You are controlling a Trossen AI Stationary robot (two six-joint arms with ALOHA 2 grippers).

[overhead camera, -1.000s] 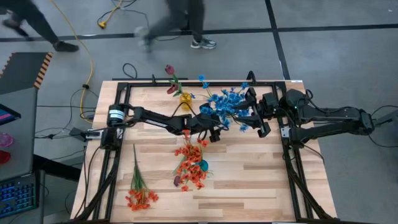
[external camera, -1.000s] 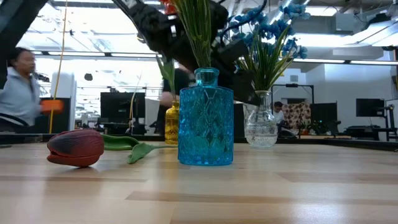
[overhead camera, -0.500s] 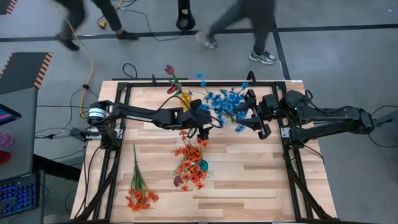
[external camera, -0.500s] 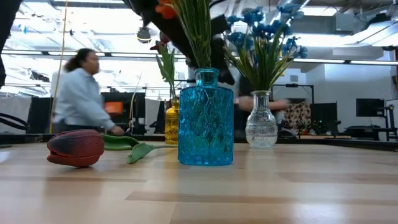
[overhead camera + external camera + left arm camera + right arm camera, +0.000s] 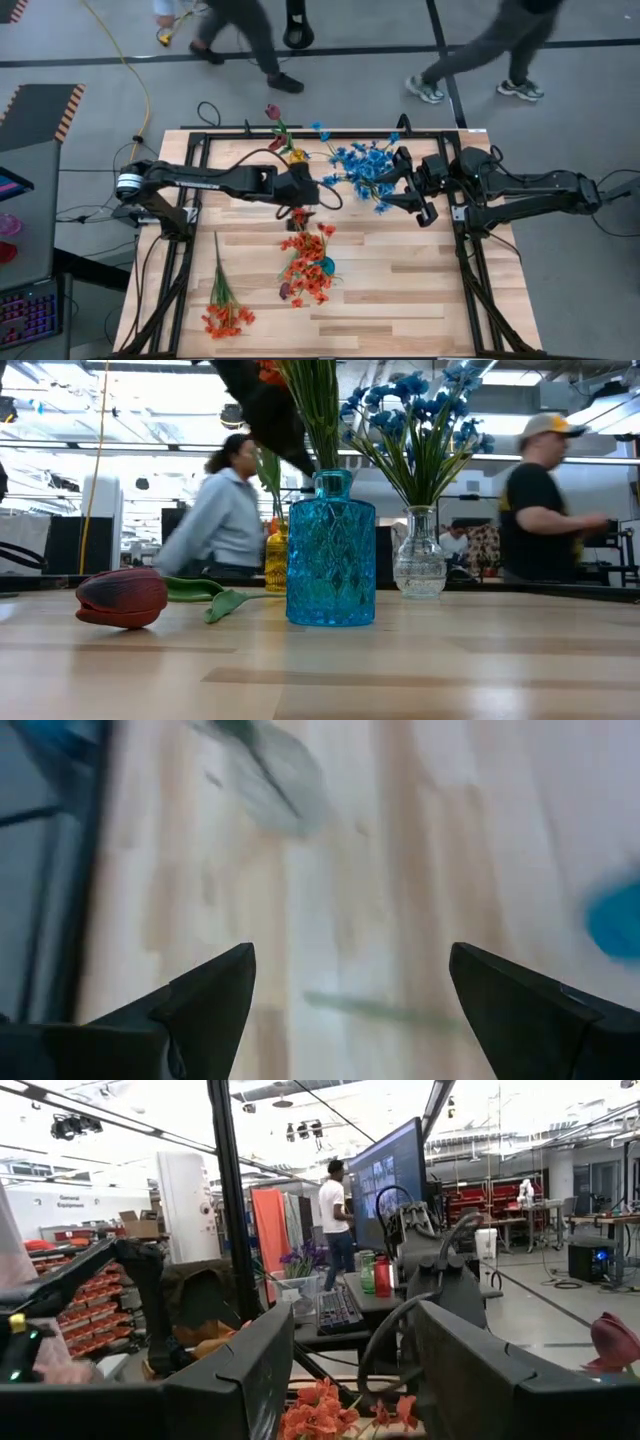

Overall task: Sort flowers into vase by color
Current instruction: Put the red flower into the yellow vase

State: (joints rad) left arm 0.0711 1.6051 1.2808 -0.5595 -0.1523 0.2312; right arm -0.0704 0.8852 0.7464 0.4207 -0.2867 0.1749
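Wooden table [image 5: 400, 290] seen from above. Left gripper [image 5: 318, 192] spread wide, empty, above table centre. Right gripper [image 5: 412, 190] parted, empty, beside blue blossom sprays [image 5: 362, 168] in clear glass vase [image 5: 420, 565]. Orange-red sprays [image 5: 308, 262] in blue glass vase [image 5: 331, 560]; another orange-red bunch [image 5: 226, 315] lying flat near front-left corner. Maroon tulip bud [image 5: 122, 597] lying flat.
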